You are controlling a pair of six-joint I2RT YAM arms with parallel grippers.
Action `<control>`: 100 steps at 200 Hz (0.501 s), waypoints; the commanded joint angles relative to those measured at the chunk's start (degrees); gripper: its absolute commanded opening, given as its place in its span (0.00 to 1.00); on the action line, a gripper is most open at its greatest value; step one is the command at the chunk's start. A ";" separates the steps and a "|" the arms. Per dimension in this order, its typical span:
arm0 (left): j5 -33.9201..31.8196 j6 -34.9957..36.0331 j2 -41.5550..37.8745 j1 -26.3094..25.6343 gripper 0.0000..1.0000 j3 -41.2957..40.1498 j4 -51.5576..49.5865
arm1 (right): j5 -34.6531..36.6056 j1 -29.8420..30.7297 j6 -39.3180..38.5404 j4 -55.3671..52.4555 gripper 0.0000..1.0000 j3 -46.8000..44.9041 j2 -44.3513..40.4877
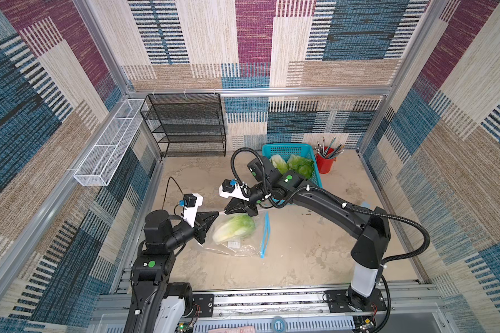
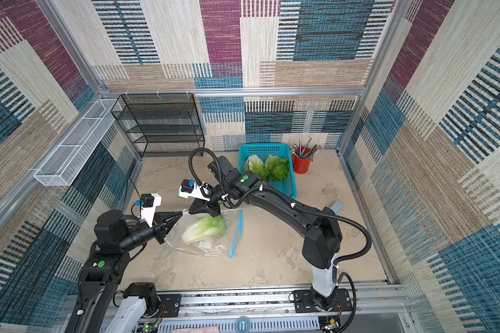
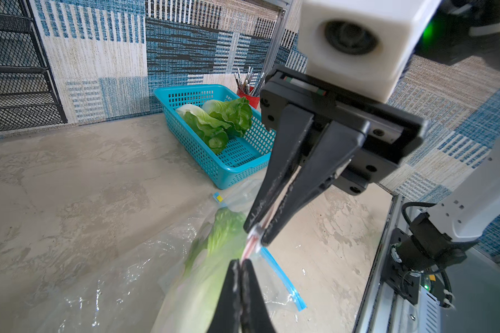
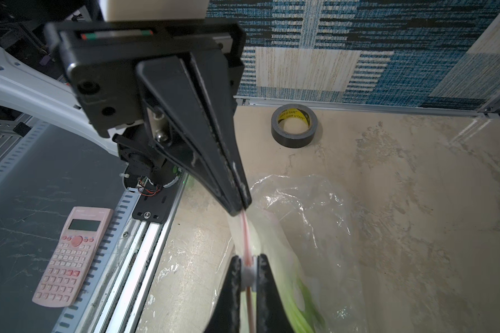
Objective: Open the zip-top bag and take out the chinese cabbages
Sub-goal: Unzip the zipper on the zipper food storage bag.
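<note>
Left wrist view | left gripper (image 3: pixel 240 263) and right gripper (image 3: pixel 257 234) both clamping thin pink-and-white stick above bag (image 3: pixel 127 274) | cabbage (image 3: pixel 220 230) lying inside, on worktop (image 3: pixel 70 173); two cabbages (image 3: pixel 220 121) sitting in basket (image 3: pixel 197 144) | risk: stick slipping if arms are pulling unevenly

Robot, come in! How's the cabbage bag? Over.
Left gripper, right gripper shut on thin pink-and-white stick. One cabbage bagged, two cabbages in basket. Nothing blocking.

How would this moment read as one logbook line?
left gripper: shut on thin pink-and-white stick | right gripper: shut on same stick | one cabbage in bag | two cabbages in basket
</note>
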 commanded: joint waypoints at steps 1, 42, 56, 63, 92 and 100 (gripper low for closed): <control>-2.51 -0.04 -0.39 0.02 0.00 -0.10 0.59 | 1.40 -0.35 1.05 1.89 0.00 -1.20 -1.26; -3.63 -0.05 -0.46 0.07 0.00 -0.12 0.25 | 3.61 -0.84 1.82 4.03 0.00 -4.77 -3.37; -4.30 0.05 -0.64 0.07 0.00 -0.14 0.11 | 3.94 -1.11 2.06 4.41 0.00 -5.62 -3.93; -4.58 0.05 -0.65 0.05 0.00 -0.08 0.01 | 4.09 -1.17 2.30 4.78 0.00 -5.99 -4.16; -5.55 0.17 -0.92 0.07 0.00 0.06 -0.59 | 5.23 -1.57 2.72 6.70 0.00 -8.36 -5.50; -5.84 0.22 -1.13 0.07 0.00 0.01 -0.61 | 5.81 -1.58 2.91 6.92 0.00 -8.80 -5.68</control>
